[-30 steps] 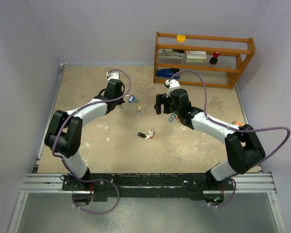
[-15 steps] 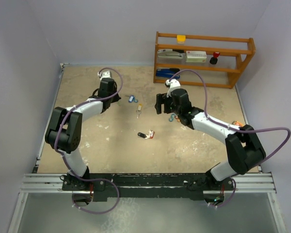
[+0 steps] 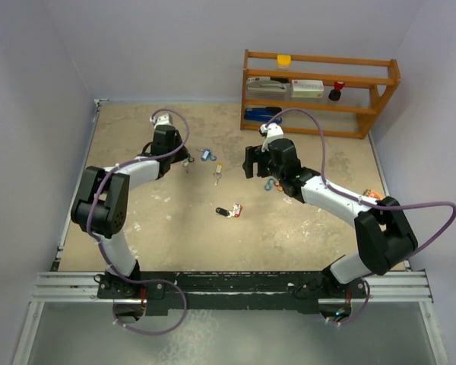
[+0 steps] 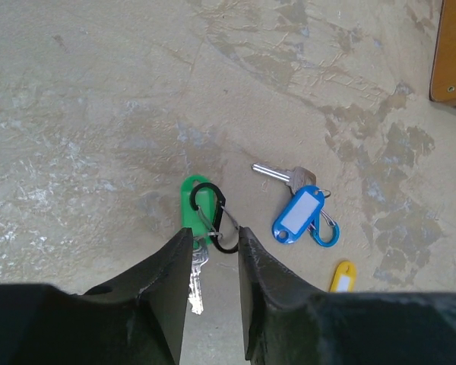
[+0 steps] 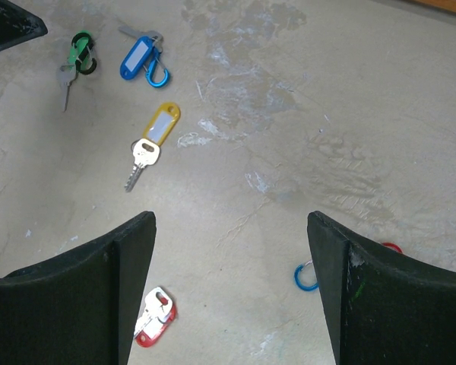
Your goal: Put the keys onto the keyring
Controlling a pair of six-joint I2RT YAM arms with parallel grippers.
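Five keys lie loose on the tan table, entered here from near to far.

1. Red-tagged key and black-headed key: nearest the arm bases, mid-table, just beside each other. The black one is too small to make out in detail.
2. Blue clip loop and red clip loop: to the right of that pair, below the right wrist and near each other. The red loop is largely hidden behind a finger.
3. Yellow-tagged key: farther out at the centre, flat on the table and apart from the rest.
4. Right gripper: held above the table to the right of the yellow-tagged key. Its jaws are spread wide with nothing between them.
5. Green-tagged key: left of centre, flat on the table, with a black snap clip lying across its tag.
6. Left gripper: directly over the green-tagged key. Its jaws are parted by a narrow gap and clamp nothing. The silver blade and the black snap clip show in that gap; it cannot be told whether a finger touches them.
7. Blue-tagged key: just to the right of the green-tagged key, with a blue snap clip at its tag and its blade pointing left.
8. Wooden shelf: far right, against the back wall, holding small items.
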